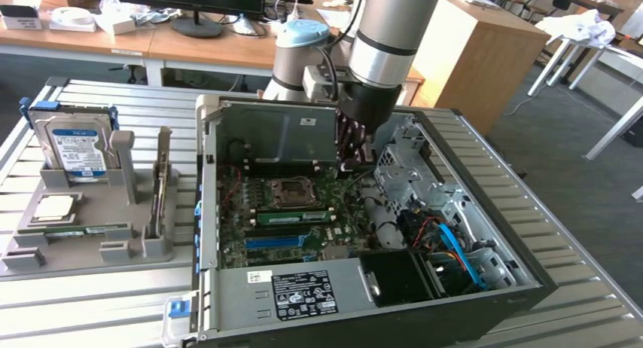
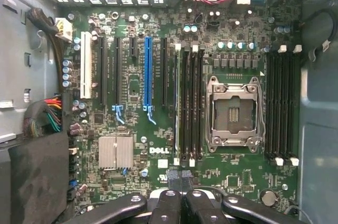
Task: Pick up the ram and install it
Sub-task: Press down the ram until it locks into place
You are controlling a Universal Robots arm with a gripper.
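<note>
A long green ram (image 1: 294,215) stands on edge in a memory slot next to the open CPU socket (image 1: 291,188) on the motherboard. The wrist view looks straight down on it as a thin pale edge (image 2: 177,102) beside empty black slots (image 2: 193,102). My gripper (image 1: 354,148) hangs over the board's far side inside the open PC case, above and apart from the ram. Its black fingers (image 2: 168,203) are pressed together, shut, and nothing is between them. Another green stick (image 1: 86,230) lies flat in the grey holder at the exterior view's left.
The grey holder (image 1: 71,250) also carries a hard drive (image 1: 75,148), a square silver CPU (image 1: 53,207) and an upright card (image 1: 161,190). The case walls (image 1: 206,182) ring the board. Drive cages and blue cables (image 1: 452,242) fill the case's right. A power supply (image 1: 297,291) sits in front.
</note>
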